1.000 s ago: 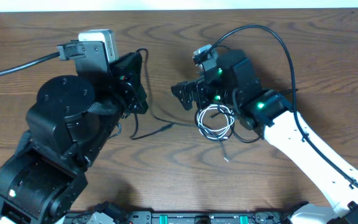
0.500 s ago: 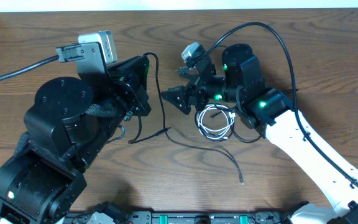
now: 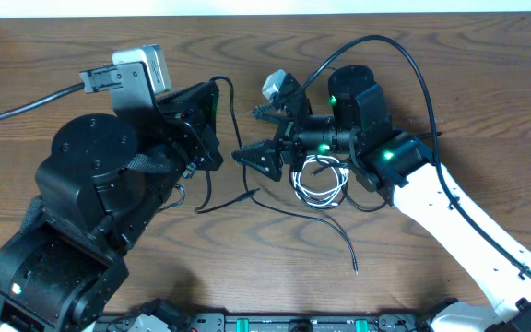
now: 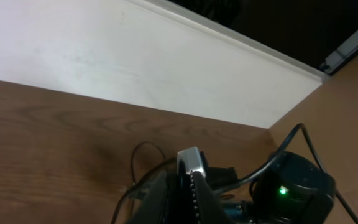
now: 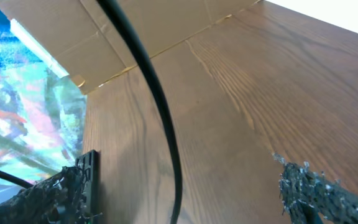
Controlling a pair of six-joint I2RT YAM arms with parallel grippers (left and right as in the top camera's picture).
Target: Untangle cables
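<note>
Crucially, the black cable (image 5: pixel 161 112) runs crosswise between the fingers of the wide-open right gripper (image 3: pixel 247 134), held up by the clamped left gripper (image 3: pixel 212 120), with the white cable (image 3: pixel 321 181) coiled on the table nearby.

Overhead: fixed above, looking straight down on the wooden worktop (image 3: pixel 487 92), far enough back to take in both arms.
Left wrist: high above the wood, facing across it to a white wall (image 4: pixel 135 68).
Right wrist: high over the worktop, tilted, facing a cardboard panel (image 5: pixel 135 28); the right gripper (image 5: pixel 182 186) frames the lower corners.
Shared: overhead and left wrist both show the right arm's green-lit joint (image 3: pixel 339 97) (image 4: pixel 291 186).
</note>
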